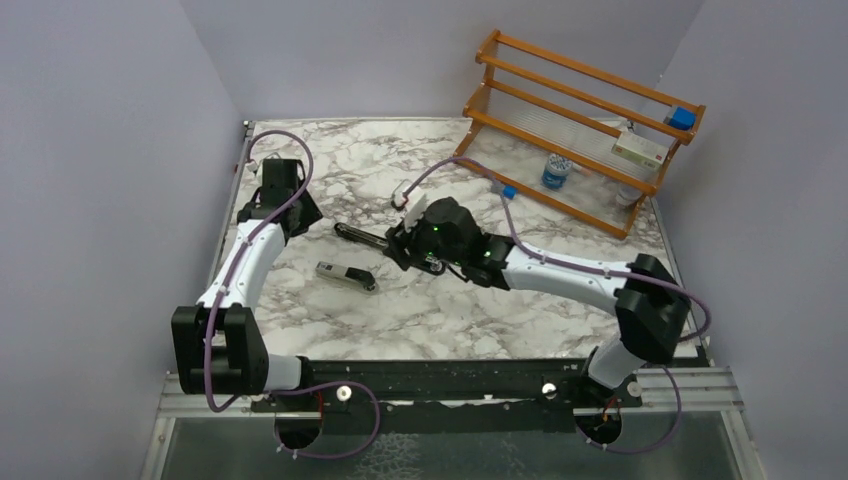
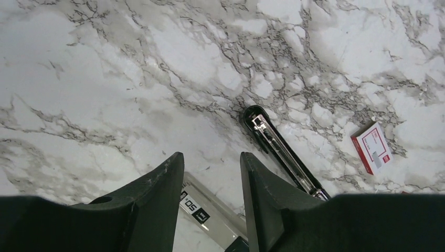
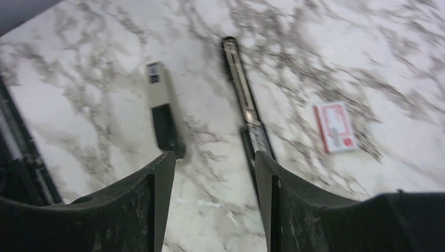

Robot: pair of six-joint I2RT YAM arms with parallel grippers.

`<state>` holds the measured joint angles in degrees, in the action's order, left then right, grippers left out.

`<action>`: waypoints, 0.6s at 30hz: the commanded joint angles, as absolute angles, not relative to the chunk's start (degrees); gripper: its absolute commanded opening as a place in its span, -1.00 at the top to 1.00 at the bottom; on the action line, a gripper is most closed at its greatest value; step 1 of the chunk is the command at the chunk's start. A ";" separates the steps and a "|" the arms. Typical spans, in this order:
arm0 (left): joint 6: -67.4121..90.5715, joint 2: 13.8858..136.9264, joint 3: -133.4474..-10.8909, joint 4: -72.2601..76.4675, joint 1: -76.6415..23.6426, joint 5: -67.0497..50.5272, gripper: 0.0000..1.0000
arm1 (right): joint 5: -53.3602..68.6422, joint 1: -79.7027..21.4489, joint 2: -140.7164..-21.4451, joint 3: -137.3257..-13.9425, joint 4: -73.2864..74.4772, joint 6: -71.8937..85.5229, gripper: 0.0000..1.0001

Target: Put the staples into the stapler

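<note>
The stapler (image 1: 358, 237) lies open on the marble table, a slim black base with a silver channel (image 2: 276, 148), also visible in the right wrist view (image 3: 242, 94). A separate grey and black bar with a small label (image 1: 345, 275) lies in front of it (image 3: 160, 107) (image 2: 210, 210). The staples box (image 1: 402, 197), pink-red with a white label, rests behind the stapler (image 2: 371, 147) (image 3: 335, 127). My left gripper (image 1: 298, 214) (image 2: 212, 155) hovers open over bare marble, holding nothing. My right gripper (image 1: 396, 246) (image 3: 214, 155) moves open above the stapler, its right finger (image 3: 270, 194) beside the stapler's near end.
An orange wooden rack (image 1: 580, 120) stands at the back right, holding a bottle (image 1: 556, 172), a white box (image 1: 640, 150) and a blue cube (image 1: 682, 118). A small blue item (image 1: 508, 190) lies before it. Purple walls enclose the table.
</note>
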<state>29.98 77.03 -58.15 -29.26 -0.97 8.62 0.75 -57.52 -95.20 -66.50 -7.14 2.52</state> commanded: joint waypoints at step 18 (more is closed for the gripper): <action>27.57 85.94 -63.68 -24.52 -17.67 12.32 0.07 | -7.28 -32.81 -88.36 -48.30 8.25 12.30 0.34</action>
<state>29.26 85.52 -61.52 -26.20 -17.63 11.55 -10.50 -34.79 -84.23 -48.03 6.20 11.14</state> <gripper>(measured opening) 0.471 0.359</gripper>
